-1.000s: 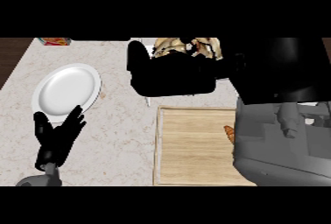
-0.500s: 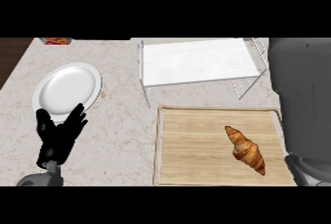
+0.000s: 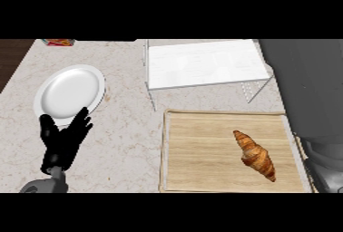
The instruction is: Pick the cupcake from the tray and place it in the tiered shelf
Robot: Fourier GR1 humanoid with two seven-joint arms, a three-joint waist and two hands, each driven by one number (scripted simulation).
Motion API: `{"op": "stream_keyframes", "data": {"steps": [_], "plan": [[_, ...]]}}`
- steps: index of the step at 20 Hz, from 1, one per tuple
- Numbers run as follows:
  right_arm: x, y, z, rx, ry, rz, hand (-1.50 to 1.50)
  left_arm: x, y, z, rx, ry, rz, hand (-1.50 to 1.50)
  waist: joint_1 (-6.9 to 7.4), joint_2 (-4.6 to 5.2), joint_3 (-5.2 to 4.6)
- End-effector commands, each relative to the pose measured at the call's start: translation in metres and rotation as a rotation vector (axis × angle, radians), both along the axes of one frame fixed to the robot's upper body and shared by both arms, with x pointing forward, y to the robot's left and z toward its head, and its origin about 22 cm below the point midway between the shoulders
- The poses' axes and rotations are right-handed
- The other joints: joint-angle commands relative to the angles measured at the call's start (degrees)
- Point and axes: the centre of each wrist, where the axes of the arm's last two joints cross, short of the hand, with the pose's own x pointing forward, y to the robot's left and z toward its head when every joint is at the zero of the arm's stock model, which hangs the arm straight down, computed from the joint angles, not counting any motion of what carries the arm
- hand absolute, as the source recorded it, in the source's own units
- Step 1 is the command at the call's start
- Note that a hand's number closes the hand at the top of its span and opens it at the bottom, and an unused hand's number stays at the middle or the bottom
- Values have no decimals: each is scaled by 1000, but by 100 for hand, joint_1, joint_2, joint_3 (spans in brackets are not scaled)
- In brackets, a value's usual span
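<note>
The left hand (image 3: pixel 64 142) rests open, fingers up, just below a white plate (image 3: pixel 70 92). A croissant (image 3: pixel 255 154), no cupcake, lies on the wooden tray (image 3: pixel 201 158); the white tiered shelf (image 3: pixel 204 63) stands behind. The right hand seems hidden.

Count taken from the head view. One white plate (image 3: pixel 69 92) is seen on the desk (image 3: pixel 127 136). One wooden tray (image 3: pixel 201 154) is seen, and one croissant (image 3: pixel 255 154) is counted on it (no cupcake is observed on the tray). One white tiered shelf (image 3: pixel 203 62) is counted. One small red-and-orange item (image 3: pixel 58 42) is noted at the far edge; its kind cannot be told. One hand (image 3: pixel 64 141) is recorded (left).
</note>
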Motion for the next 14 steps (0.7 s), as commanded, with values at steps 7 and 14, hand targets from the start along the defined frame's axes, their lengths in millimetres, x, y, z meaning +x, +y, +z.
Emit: {"op": "stream_keyframes", "data": {"steps": [7,14], "plan": [[35,-19,-17,-29,-14,-29,150,4,9,8,7,18,11,0,-5,-4,-5],[54,-2,-22,11,-51,34,150,-20,1,-10,-3,22,-26,0,71,7,-5]]}}
